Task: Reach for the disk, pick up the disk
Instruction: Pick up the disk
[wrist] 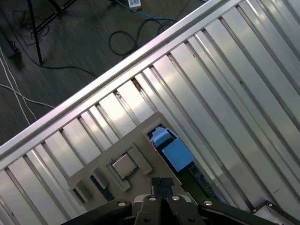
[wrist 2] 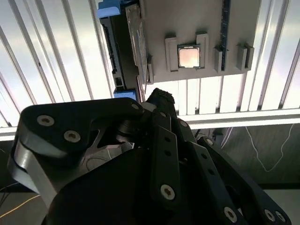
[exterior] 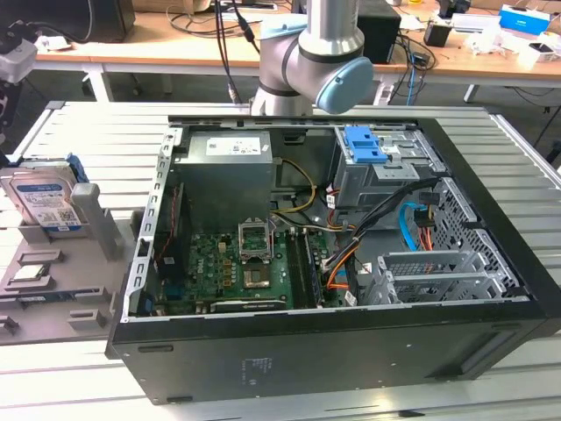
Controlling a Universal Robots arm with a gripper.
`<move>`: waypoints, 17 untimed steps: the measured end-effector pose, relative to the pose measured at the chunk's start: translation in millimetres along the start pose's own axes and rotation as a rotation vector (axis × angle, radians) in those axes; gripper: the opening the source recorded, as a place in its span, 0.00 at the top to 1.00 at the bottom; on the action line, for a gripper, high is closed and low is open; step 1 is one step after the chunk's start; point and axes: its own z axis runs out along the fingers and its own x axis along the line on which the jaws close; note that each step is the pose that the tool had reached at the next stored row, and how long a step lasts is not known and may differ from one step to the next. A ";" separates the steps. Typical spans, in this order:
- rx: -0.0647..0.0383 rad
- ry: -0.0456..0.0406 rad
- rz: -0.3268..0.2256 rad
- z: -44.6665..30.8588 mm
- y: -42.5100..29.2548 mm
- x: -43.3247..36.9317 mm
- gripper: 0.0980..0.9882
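While my pincer (wrist: 162, 182) is closed, the flat silver-grey disk (exterior: 44, 203) stands on edge.
Grey plastic tray (exterior: 95, 230) holds it, 1 square chip (wrist: 123, 166) beside.

I read the disk (exterior: 41, 198) as silver-grey metal with a glossy paper label and a blue plastic bracket. The holder tray (exterior: 103, 230) is matt grey plastic. The table slats (exterior: 96, 132) are smooth, reflective aluminium. The computer case (exterior: 351, 360) is matt black sheet metal.

Even overhead light washes the exterior view; glare whitens the ribbed silver aluminium table (wrist 2: 70, 56) and the small square silver chip (wrist 2: 189, 57) in the second wrist view, the black gripper (wrist 2: 159, 98) in shadow.
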 end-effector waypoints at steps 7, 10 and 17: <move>0.000 0.0026 -0.068 0.0 0.0 0.0 0.99; 0.000 0.0039 -0.103 0.0 0.0 0.0 0.99; 0.000 0.0063 -0.164 0.0 0.0 0.0 0.99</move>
